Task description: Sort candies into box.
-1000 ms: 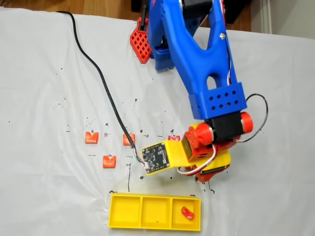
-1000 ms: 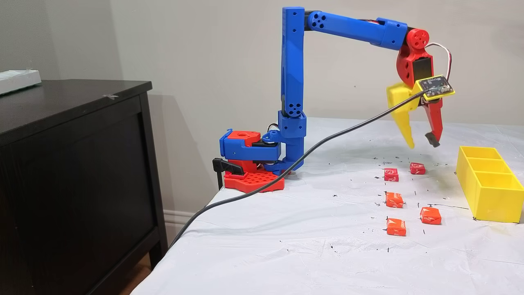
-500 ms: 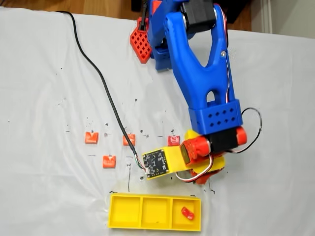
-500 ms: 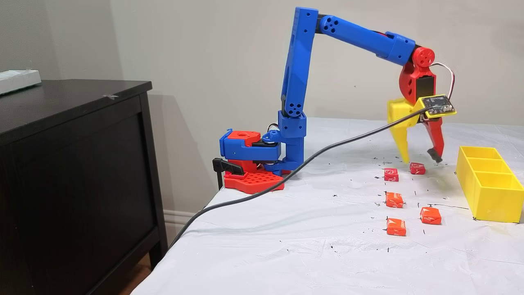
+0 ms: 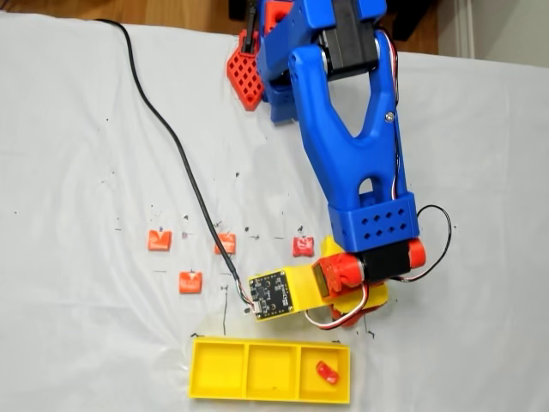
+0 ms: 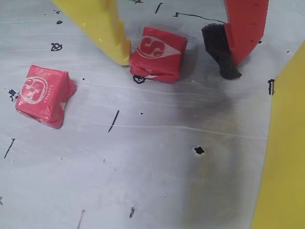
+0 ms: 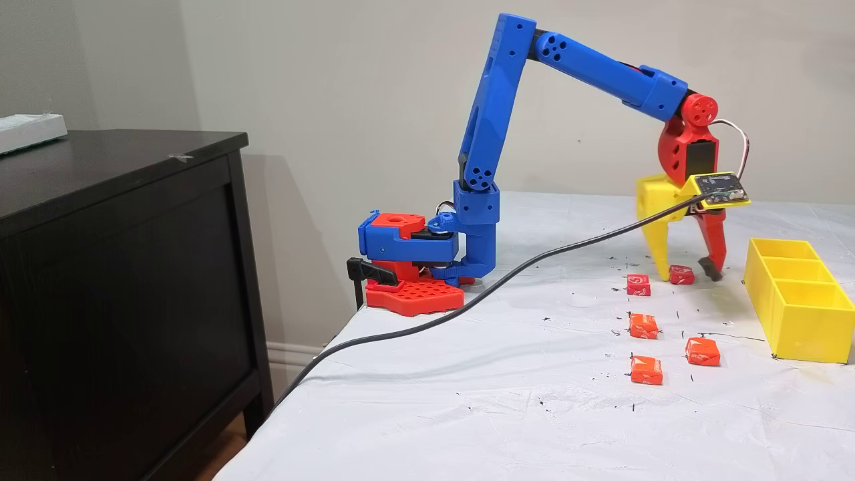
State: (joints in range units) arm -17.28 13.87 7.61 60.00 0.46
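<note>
My gripper [image 7: 688, 274] is open and down at the white tablecloth, straddling one red candy [image 7: 681, 274]. In the wrist view the gripper [image 6: 174, 59] has its yellow finger [image 6: 119, 45] against the left side of this candy [image 6: 158, 53]. The red finger's black pad [image 6: 220, 55] stands a small gap to its right. A second candy [image 6: 44, 95] lies further left. Three more candies [image 5: 159, 240] [image 5: 226, 244] [image 5: 190, 281] lie left of the arm. The yellow box [image 5: 257, 345] holds one candy [image 5: 327, 372] in its right compartment.
A black cable [image 5: 176, 146] runs from the wrist camera board [image 5: 272, 294] across the cloth. The box wall [image 6: 286, 157] is close on the right of the wrist view. The arm's base [image 7: 414, 267] sits at the table's far edge, beside a dark cabinet [image 7: 120, 267].
The arm has lowered the open gripper from above the table down around the candy nearest the box. The candies have not moved.
</note>
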